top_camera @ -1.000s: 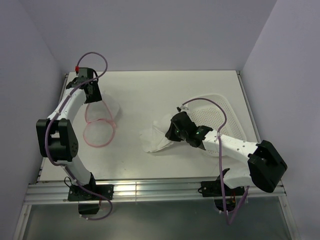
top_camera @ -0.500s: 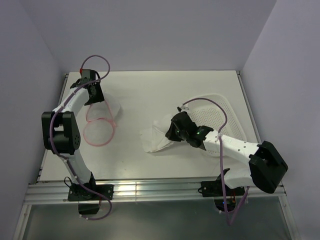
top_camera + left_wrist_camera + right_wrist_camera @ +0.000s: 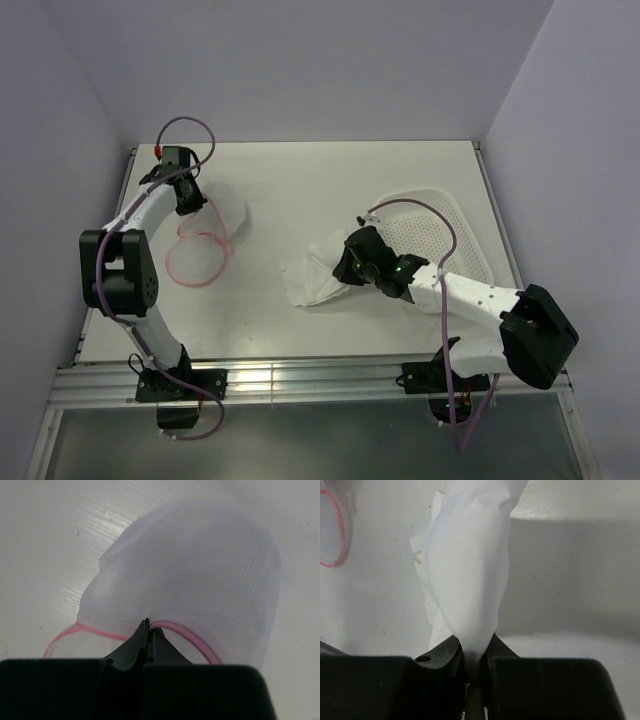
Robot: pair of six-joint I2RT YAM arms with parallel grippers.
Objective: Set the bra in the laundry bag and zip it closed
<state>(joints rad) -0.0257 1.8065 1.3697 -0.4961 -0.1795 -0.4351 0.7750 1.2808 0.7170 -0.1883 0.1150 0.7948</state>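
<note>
The white table (image 3: 330, 180) fills the top view. A white perforated basket (image 3: 440, 225) lies toward 3 o'clock on it, partly under the right arm. The bra (image 3: 310, 275), crumpled white fabric, lies just past the table's centre toward 5 o'clock, at the basket's 9 o'clock side. The laundry bag (image 3: 205, 235) lies at about 10 o'clock, its pink rim looped on the surface and its mesh bunched upward. The right gripper (image 3: 350, 265) is clamped on a fold of the bra, which bulges from between its fingers (image 3: 451, 652). The left gripper (image 3: 148, 630) is closed, pinching the bag's pink rim at its tips.
</note>
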